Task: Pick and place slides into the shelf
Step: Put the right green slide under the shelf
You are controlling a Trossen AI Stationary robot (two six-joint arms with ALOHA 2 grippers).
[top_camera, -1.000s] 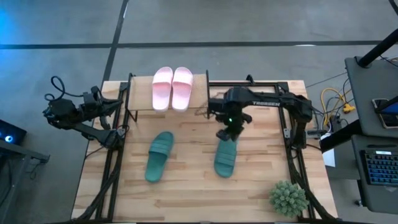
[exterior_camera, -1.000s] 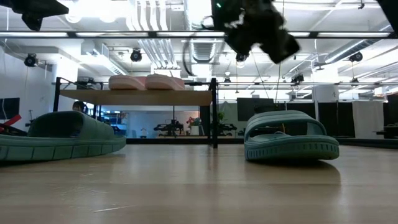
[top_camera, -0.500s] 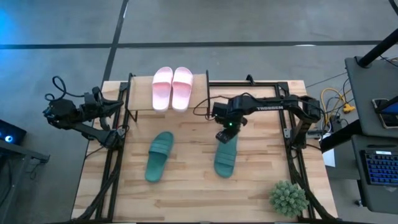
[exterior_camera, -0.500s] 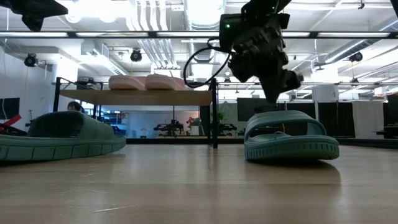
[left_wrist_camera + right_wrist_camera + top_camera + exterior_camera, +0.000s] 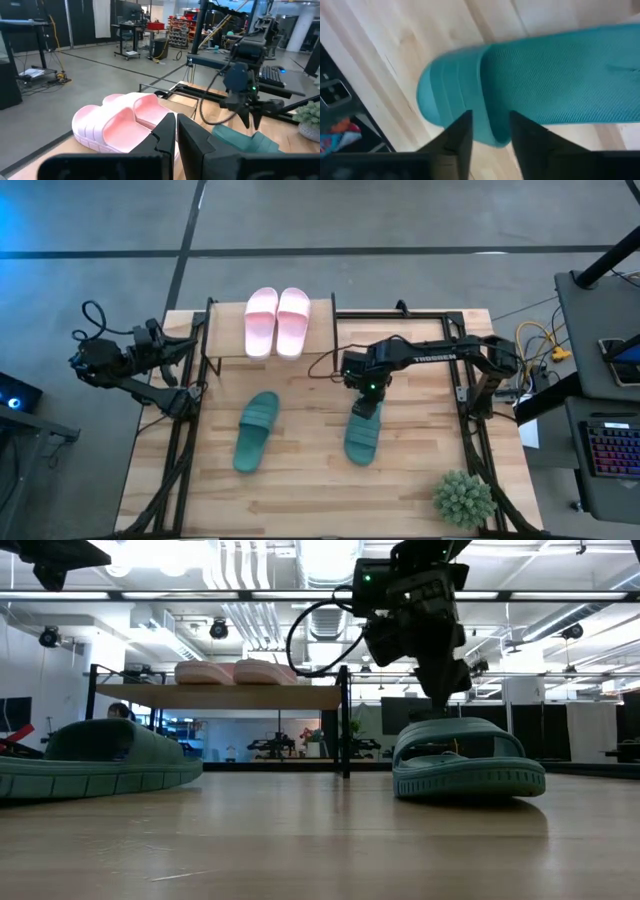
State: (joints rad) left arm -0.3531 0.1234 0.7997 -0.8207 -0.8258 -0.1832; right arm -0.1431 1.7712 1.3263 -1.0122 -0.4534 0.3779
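Right end effector [image 5: 363,406], fingers parted, hovers over the teal slide [image 5: 362,432] at its 12 o'clock end; a shallow bite on the curved rubber could slip.

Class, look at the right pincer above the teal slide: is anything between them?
Nothing visible. The right pincer hangs open directly over the teal slide at its end nearer the shelf, with only air between, as the right wrist view shows. The left pincer waits at the table's edge.
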